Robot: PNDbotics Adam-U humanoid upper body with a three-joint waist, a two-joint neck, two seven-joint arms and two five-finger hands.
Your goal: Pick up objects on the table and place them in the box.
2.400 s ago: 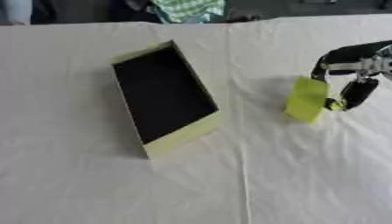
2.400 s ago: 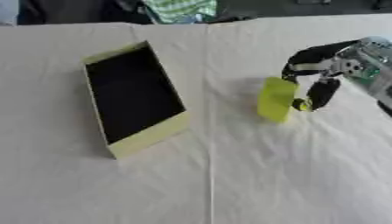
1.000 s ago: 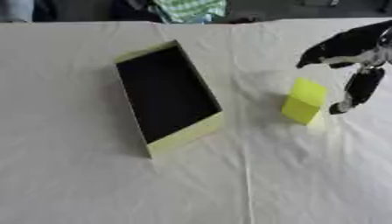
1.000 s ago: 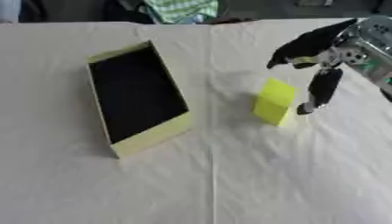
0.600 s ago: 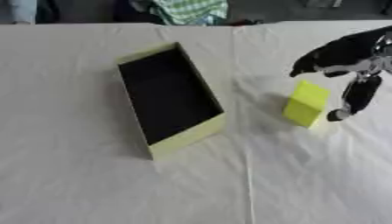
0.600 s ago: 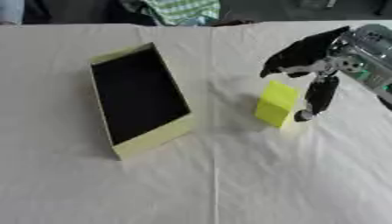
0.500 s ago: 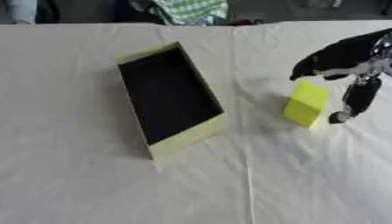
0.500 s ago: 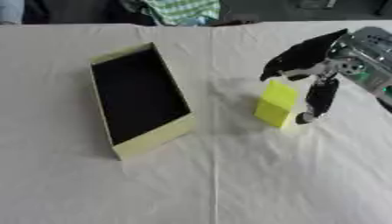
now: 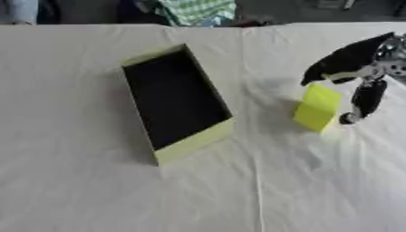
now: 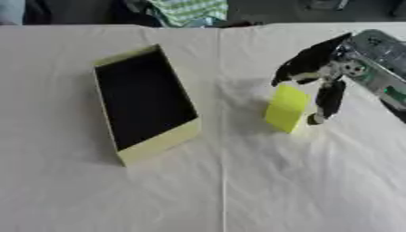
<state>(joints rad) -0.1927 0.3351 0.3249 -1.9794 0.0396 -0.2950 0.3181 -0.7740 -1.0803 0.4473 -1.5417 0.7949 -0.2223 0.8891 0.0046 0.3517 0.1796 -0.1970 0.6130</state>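
Note:
A yellow block [image 9: 316, 108] stands slightly tilted on the white tablecloth, to the right of the box. My right hand [image 9: 355, 54] comes in from the right edge and straddles it. Its dark fingers [image 10: 305, 61] reach over the block's top left edge, and its thumb [image 10: 326, 102] hangs down close beside the block's right face. The hand is spread, not closed round the block. The box [image 9: 194, 139] is yellow-green with a black inside, lies at centre left, and holds nothing. My left hand does not show.
White cloth [image 9: 238, 190] covers the whole table, with a crease running down the near middle. At the far edge are dark shapes and a green checked cloth [image 9: 194, 10].
My right hand stayed open and shifted slightly up and sideways, so its fingers now lie over the block's top and the thumb beside it. The block stays put.

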